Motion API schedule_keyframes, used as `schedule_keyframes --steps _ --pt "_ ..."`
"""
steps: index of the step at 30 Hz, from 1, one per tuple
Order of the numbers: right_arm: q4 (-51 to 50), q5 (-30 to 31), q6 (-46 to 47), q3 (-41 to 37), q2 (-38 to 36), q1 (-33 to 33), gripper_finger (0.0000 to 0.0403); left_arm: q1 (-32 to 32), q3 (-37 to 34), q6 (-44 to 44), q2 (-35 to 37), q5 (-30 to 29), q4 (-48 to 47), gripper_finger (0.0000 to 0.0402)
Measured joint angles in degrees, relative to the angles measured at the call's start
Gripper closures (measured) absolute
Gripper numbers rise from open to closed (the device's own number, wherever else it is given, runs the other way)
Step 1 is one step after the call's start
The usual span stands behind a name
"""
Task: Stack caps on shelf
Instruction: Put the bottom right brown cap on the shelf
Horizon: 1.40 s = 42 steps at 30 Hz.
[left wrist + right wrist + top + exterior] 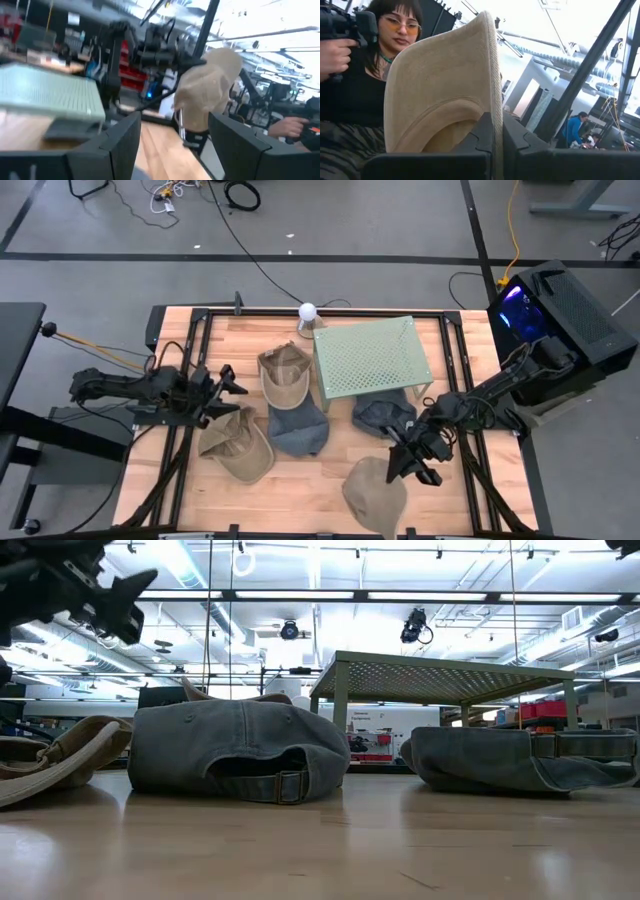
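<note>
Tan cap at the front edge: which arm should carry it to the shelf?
Right. The right gripper is already shut on the tan cap, and the shelf lies on that arm's side. The left gripper is open, empty, and across the table.

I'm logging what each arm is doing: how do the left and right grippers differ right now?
The right gripper is shut on the brim of a tan cap, lifted near the table's front edge; the left gripper is open and holds nothing. The right gripper is in front of the green shelf, while the left gripper hovers at the table's left side above another tan cap. Both are dark two-finger grippers.
</note>
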<state>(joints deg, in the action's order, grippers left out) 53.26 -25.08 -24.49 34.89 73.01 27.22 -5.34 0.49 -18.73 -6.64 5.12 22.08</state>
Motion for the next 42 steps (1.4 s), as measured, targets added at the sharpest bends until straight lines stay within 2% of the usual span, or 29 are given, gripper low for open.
schedule_keyframes --steps 5,11,15,20,31,34,37,42 --pt "0.7 0.1 -0.1 0.0 0.0 0.0 0.0393 -2.6 0.0 2.5 -6.0 -3.4 5.2 0.0163" --pt "1.2 0.1 -0.2 0.0 0.0 0.0 0.0393 -7.9 1.8 10.4 -19.5 -10.5 11.1 0.0163" --pt "1.2 0.1 -0.2 0.0 0.0 0.0 0.0393 -11.4 7.7 15.3 -30.4 -13.2 11.7 0.0163" --pt "1.2 0.1 0.0 0.0 0.0 0.0 0.0392 -14.7 16.8 22.6 -44.8 -13.1 11.5 0.0163" --pt "2.6 0.1 1.4 0.0 0.0 0.0 0.0392 -18.7 33.5 23.1 -71.4 -8.2 11.5 0.0163" --pt "2.5 0.1 1.5 0.0 0.0 0.0 0.0392 -19.1 37.8 24.4 -77.3 -8.2 11.8 0.0163" --pt "2.5 0.1 1.5 0.0 0.0 0.0 0.0392 -19.0 42.6 29.9 -81.8 -8.7 12.0 0.0163" --pt "2.5 0.3 2.7 0.0 0.0 0.0 0.0392 -19.6 49.1 39.4 -87.5 -13.1 12.0 0.0163"
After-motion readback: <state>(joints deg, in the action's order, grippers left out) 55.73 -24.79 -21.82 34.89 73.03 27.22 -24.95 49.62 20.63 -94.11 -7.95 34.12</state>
